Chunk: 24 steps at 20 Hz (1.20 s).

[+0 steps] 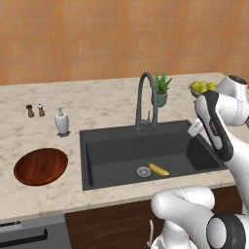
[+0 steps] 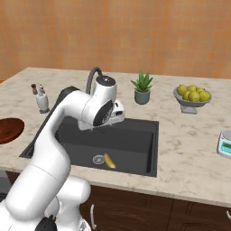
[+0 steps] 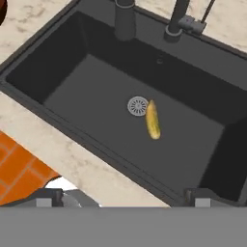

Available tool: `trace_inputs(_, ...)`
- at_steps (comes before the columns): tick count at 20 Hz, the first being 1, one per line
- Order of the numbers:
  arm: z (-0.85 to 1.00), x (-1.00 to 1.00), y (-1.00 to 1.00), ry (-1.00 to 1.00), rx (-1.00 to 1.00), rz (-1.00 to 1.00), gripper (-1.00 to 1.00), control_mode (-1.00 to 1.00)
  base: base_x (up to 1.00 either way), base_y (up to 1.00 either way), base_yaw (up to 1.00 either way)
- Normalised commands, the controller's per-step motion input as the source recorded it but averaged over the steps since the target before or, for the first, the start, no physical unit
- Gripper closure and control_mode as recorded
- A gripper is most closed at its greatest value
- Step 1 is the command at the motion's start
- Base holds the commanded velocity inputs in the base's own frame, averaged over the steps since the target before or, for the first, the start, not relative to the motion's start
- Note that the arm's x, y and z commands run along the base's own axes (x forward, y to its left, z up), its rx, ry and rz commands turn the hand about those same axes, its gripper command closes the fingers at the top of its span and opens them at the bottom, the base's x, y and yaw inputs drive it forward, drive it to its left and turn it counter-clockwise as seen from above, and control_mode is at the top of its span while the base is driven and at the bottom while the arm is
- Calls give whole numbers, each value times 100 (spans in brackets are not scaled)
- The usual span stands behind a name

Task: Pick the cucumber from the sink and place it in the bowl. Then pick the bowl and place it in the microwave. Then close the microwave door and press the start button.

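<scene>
So far nothing of the task is looking done. The cucumber is lying flat on the floor of the sink, just beside the round drain on its right, untouched. The gripper is hanging above the sink with its jaws standing wide apart and nothing between them, looking down at the cucumber from the near side. The faucet is arching over the far rim. Out on the counter, well to the left of the sink, the bowl is sitting empty. Farther off, a soap dispenser and two small shakers are standing at the far left, and a potted plant just behind the faucet, and a dish of fruit at the far right. Everything is waiting to be done: the pickup, the drop into the bowl, the microwave steps.
</scene>
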Motion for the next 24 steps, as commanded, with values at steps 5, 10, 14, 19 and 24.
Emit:
trace_inputs(5,-34,36,-22,-10,11,31,-100,-100,0,0,0)
trace_inputs(10,-36,49,7,-2,4,19,-100,-100,0,0,0)
trace_inputs(14,-28,61,1,1,2,12,-100,-100,0,0,0)
trace_inputs(19,-38,42,3,-1,1,6,-100,-100,0,0,0)
trace_inputs(24,-37,10,-5,-18,15,5,-100,-100,0,0,0)
